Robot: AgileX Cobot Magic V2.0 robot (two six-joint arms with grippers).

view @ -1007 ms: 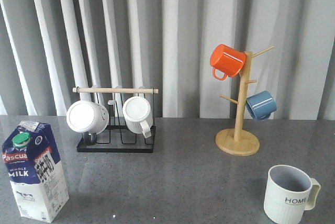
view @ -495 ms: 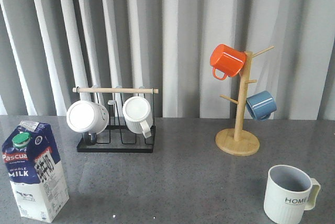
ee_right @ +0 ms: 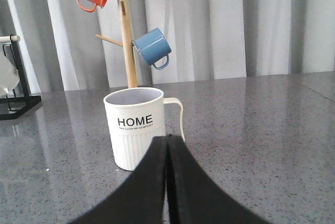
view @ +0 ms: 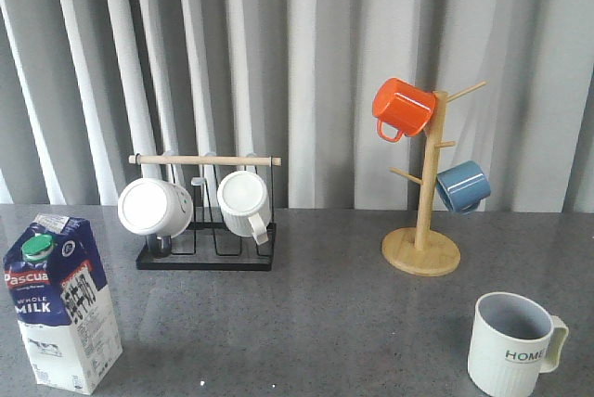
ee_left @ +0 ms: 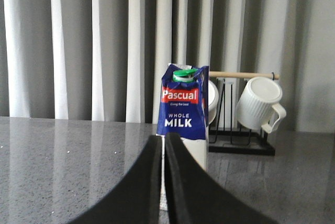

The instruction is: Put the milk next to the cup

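While one milk (view: 63, 302) stands upright, one cup (view: 515, 344) sits well apart.

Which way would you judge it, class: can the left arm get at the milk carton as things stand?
Probably yes. In the left wrist view the milk carton stands upright straight ahead of the left gripper, with bare table between them. But the fingers are shut and would need to open first.
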